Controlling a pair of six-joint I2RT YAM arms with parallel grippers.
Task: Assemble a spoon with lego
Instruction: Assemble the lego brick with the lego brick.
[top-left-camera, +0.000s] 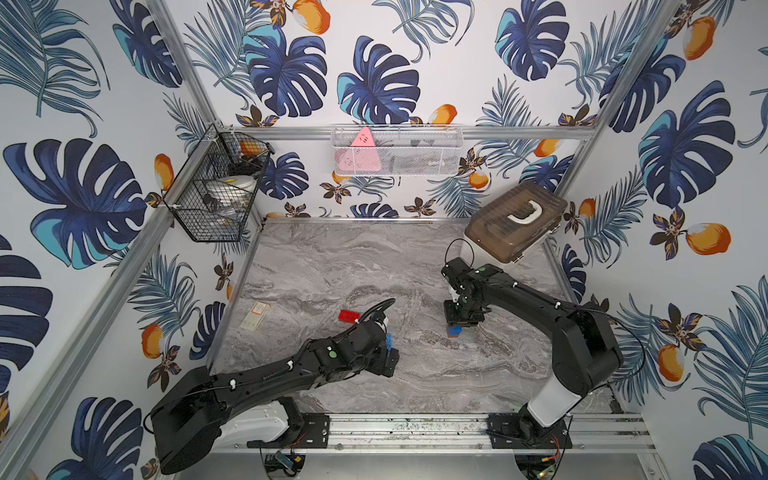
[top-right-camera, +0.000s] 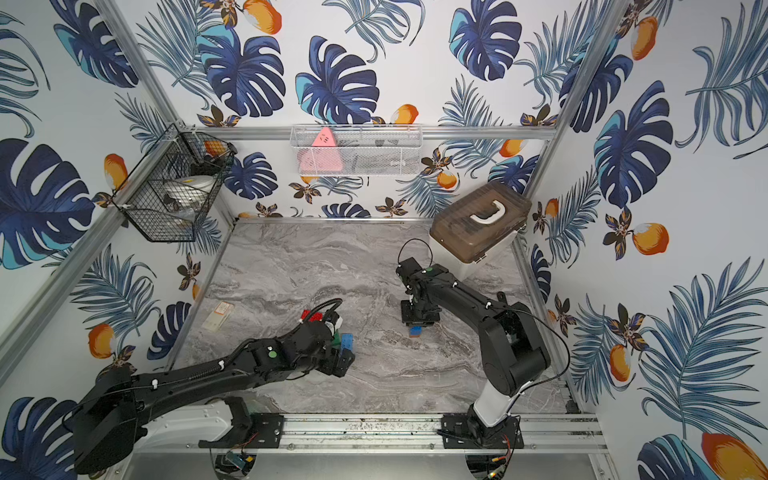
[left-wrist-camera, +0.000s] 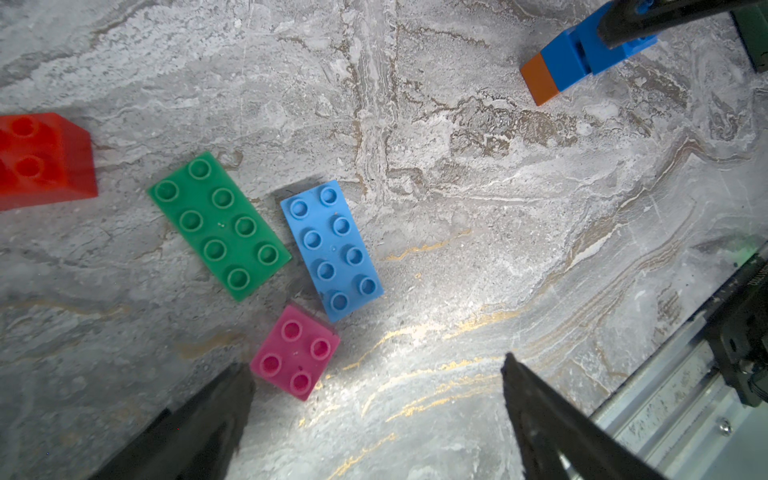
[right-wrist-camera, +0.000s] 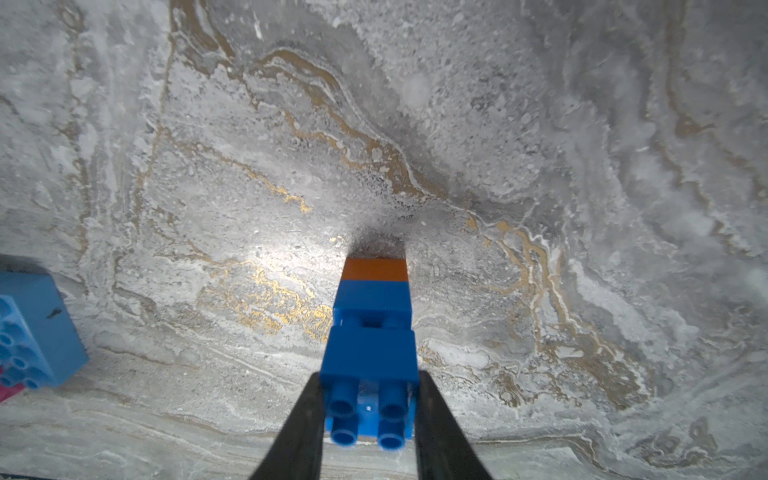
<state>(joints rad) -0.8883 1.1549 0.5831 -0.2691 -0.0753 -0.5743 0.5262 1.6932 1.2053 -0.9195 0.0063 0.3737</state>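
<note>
Hidden under left arm (top-left-camera: 266, 374) in both top views: pink brick (left-wrist-camera: 296, 352), seen whole from left wrist only, just beside one finger (left-wrist-camera: 216, 411) of left gripper (left-wrist-camera: 378, 374). Jaws spread wide, nothing between them, hovering over bare tabletop (left-wrist-camera: 457, 208).

Green brick (top-right-camera: 336, 338) a mere sliver in a top view; whole from left wrist, flat, studs up, just beside light-blue brick (left-wrist-camera: 331, 250). Red brick (left-wrist-camera: 41, 160) cut off by frame edge from left wrist, mostly clear in both top views (top-left-camera: 350, 316). All four loose, near tabletop middle, slightly toward left edge.

Right gripper (right-wrist-camera: 370, 386) fingertips masked by own wrist in top views. Clear from right wrist: clamped on stem (right-wrist-camera: 372, 328) at top blue brick, studs toward camera. Stem = two blue bricks plus orange end, orange end down at tabletop, contact hard to judge. Spot: right of tabletop middle, well apart from loose bricks. Only stem's lower tip visible from above (top-left-camera: 454, 331).

Card (top-left-camera: 256, 316) near left edge, print too small to read. Box (top-left-camera: 515, 222), brown lid, far right corner, contents murky.
</note>
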